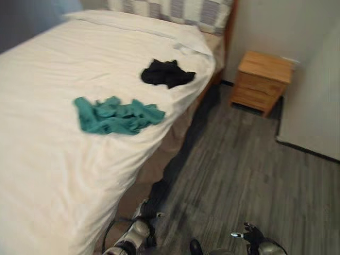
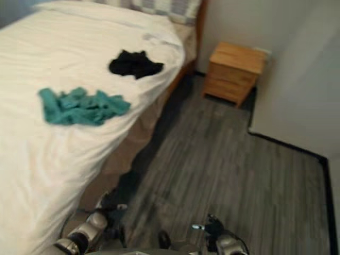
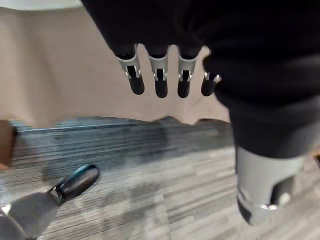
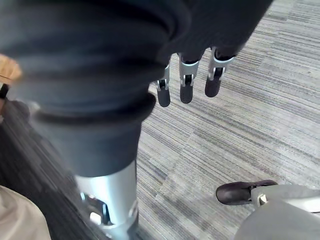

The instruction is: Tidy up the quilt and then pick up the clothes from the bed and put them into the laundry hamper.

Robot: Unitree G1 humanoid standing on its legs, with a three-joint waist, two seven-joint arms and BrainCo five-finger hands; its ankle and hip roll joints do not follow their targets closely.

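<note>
Left hand (image 3: 160, 75): low beside the bed, above the floor; fingers straight and relaxed, holding nothing.
Right hand (image 4: 187, 82): hanging over the grey floor, well apart from the bed; fingers straight and loose, empty.
Teal garment (image 1: 117, 116): crumpled on the quilt near the bed's side edge, closer to the robot than the black one.
Black garment (image 1: 167, 73): bunched on the quilt further up the bed, also close to the side edge, apart from the teal garment.
Quilt (image 1: 48, 79): white, spread fairly flat over the bed with light creases, hanging over the side; both garments lie on top of it.
Pillow (image 1: 175, 11): checked, at the head of the bed, past the quilt's folded top edge.
Bed (image 1: 159, 159): beige side panel showing below the quilt's overhang.
Nightstand (image 1: 263, 79): light wood, standing against the wall just beside the head of the bed.
Floor (image 1: 239, 175): grey wood-look planks.
</note>
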